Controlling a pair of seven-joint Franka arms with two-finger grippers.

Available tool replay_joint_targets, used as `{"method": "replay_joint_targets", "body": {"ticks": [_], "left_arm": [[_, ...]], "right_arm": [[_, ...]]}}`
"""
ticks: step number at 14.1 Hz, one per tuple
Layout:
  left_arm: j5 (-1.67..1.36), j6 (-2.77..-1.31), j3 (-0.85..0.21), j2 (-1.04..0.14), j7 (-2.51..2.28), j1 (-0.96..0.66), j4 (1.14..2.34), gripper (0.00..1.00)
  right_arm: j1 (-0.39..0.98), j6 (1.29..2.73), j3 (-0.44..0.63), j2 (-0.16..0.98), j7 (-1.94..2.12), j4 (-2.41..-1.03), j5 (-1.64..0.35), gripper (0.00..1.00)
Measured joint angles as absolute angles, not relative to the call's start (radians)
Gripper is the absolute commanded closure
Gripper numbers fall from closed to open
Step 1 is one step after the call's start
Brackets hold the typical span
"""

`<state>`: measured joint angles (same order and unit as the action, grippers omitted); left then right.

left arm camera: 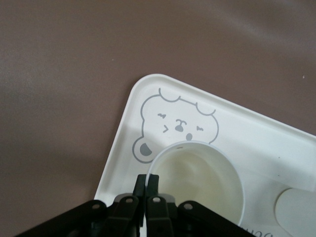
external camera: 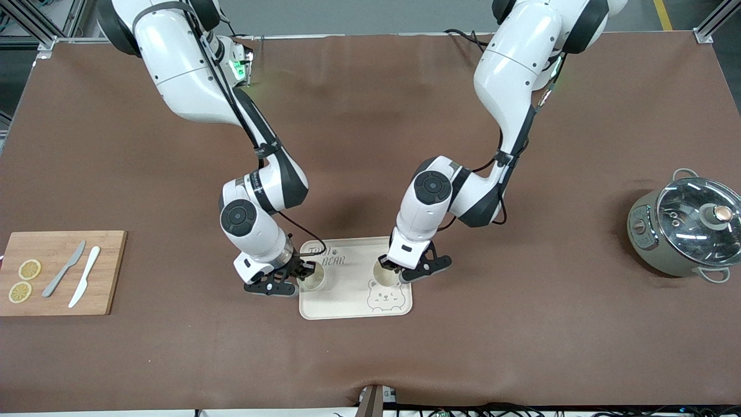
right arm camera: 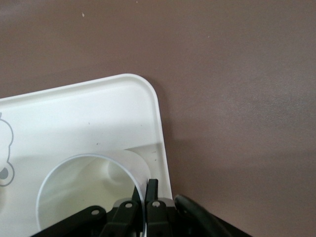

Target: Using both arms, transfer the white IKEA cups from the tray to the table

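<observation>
Two white IKEA cups stand upright on a cream bear-printed tray [external camera: 347, 289]. The cup [external camera: 314, 280] at the tray's edge toward the right arm's end has its rim pinched by my right gripper [external camera: 300, 272], one finger inside and one outside. In the right wrist view this cup [right arm camera: 84, 197] sits by a tray corner [right arm camera: 143, 98], with the gripper [right arm camera: 144, 190] shut on its wall. The other cup [external camera: 386, 277] stands beside the bear drawing [external camera: 385, 299]; my left gripper [external camera: 391, 268] is shut on its rim. The left wrist view shows that cup [left arm camera: 197, 182] and gripper [left arm camera: 147, 181].
A wooden cutting board [external camera: 107, 272] carrying two lemon slices [external camera: 24, 281] and two knives [external camera: 75, 275] lies toward the right arm's end. A grey-green pot with a glass lid [external camera: 686, 229] stands toward the left arm's end. Brown mat surrounds the tray.
</observation>
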<state>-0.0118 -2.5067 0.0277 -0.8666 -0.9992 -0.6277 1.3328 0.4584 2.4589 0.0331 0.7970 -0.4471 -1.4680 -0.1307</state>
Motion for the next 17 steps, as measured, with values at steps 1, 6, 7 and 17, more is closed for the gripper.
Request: {"method": "replay_joint_targets", "body": {"ticks": [1, 6, 7, 17], "left_arm": [[-0.012, -2.507, 0.031, -0.865, -0.999, -0.627, 1.328, 1.0], [-0.011, -2.463, 0.086, -0.827, -0.988, -0.619, 1.315, 1.0], [-0.011, -2.42, 0.102, -0.813, -0.973, -0.616, 1.315, 1.0], [-0.011, -2.122, 0.129, -0.722, -0.641, -0.435, 1.316, 1.0]], "right_arm": [[0.458, 2.459, 0.033, 0.797, -0.447, -1.468, -0.131, 1.0], [0.458, 2.457, 0.033, 0.798, -0.447, -1.463, -0.131, 1.0], [0.459, 2.451, 0.033, 0.797, -0.447, -1.455, -0.131, 1.0], [0.253, 1.93, 0.06, 0.598, -0.074, -1.313, -0.132, 1.0]]}}
